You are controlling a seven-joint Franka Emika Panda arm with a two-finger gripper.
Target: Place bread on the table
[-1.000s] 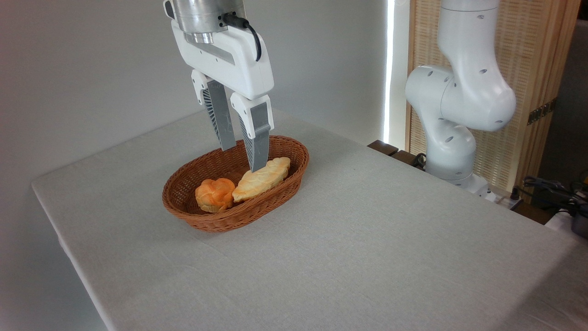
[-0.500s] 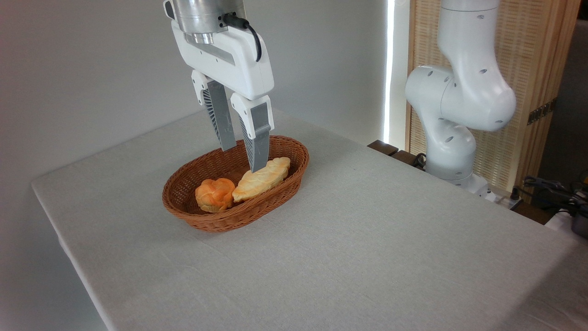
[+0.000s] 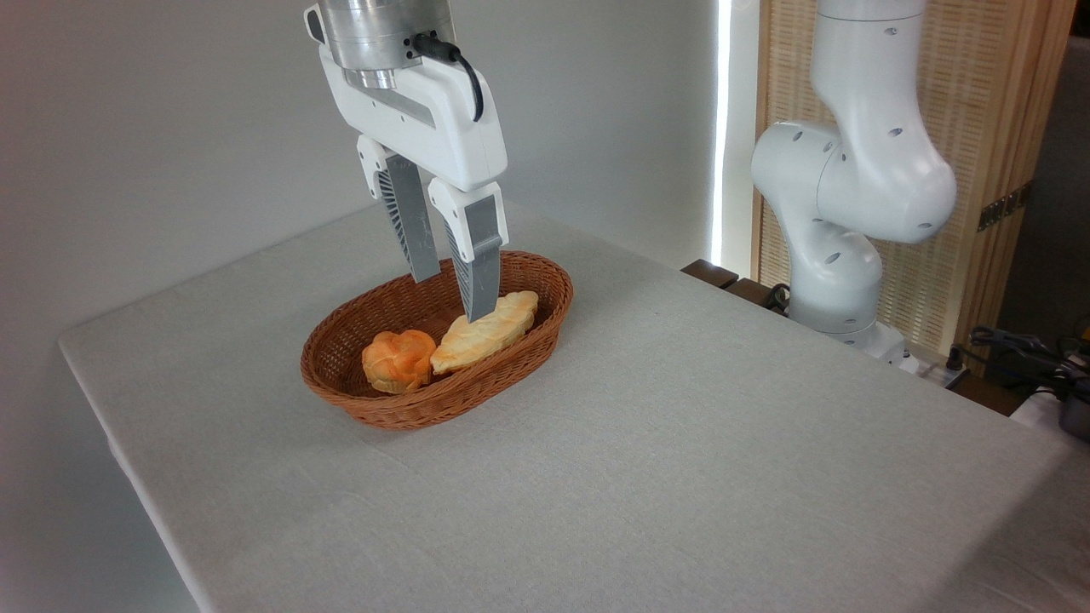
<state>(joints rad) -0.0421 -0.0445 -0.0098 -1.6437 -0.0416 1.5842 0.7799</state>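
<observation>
The bread (image 3: 398,360), a small round orange bun with a knotted top, lies in the left part of a brown wicker basket (image 3: 511,362). The basket stands on the table (image 3: 681,443), which has a light grey cloth. My gripper (image 3: 453,296) hangs open above the basket's back half, fingers pointing down. Nothing is between the fingers. It is up and to the right of the bread, with its nearer fingertip just over the pale loaf.
A longer pale-yellow loaf (image 3: 485,330) lies beside the bun in the basket. The arm's white base (image 3: 839,255) rises at the table's far right edge. Cables and dark objects (image 3: 1030,358) sit at the right edge.
The gripper has dropped very slightly; its opening is unchanged. The bread and the loaf have not moved.
</observation>
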